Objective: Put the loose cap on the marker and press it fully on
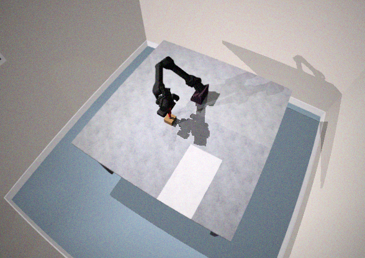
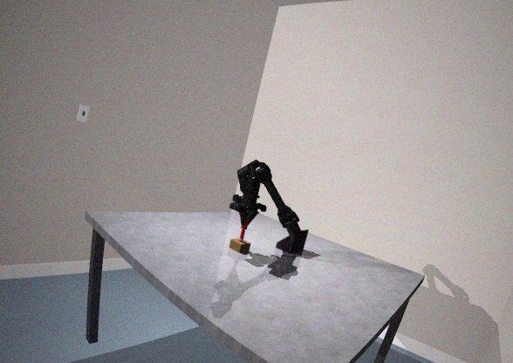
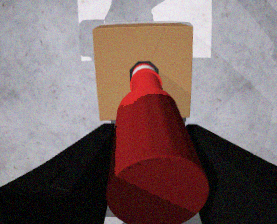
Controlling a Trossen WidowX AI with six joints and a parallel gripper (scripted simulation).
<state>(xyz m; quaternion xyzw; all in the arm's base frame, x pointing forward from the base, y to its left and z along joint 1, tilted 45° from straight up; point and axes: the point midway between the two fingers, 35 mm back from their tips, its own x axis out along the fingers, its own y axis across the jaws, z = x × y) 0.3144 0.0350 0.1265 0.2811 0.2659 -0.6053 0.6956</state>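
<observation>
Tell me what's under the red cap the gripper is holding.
Below the cap the marker stands in the tan holder block. The gripper holds the cap. The marker's tip is covered, so seating depth is hidden.

Red cylindrical marker cap [image 3: 155, 163], darker red on its flat end face. Red marker body [image 3: 145, 82], same hue, black ring at its base. Tan square holder block [image 3: 116, 63], plain. Matte black gripper [image 3: 151, 185] and black arm links [image 2: 276, 200]. Mottled grey marble-pattern table top [image 1: 124, 145] with a white rectangular patch [image 1: 190, 185]. Blue-grey floor [image 1: 62, 207], beige walls [image 2: 131, 65].
</observation>
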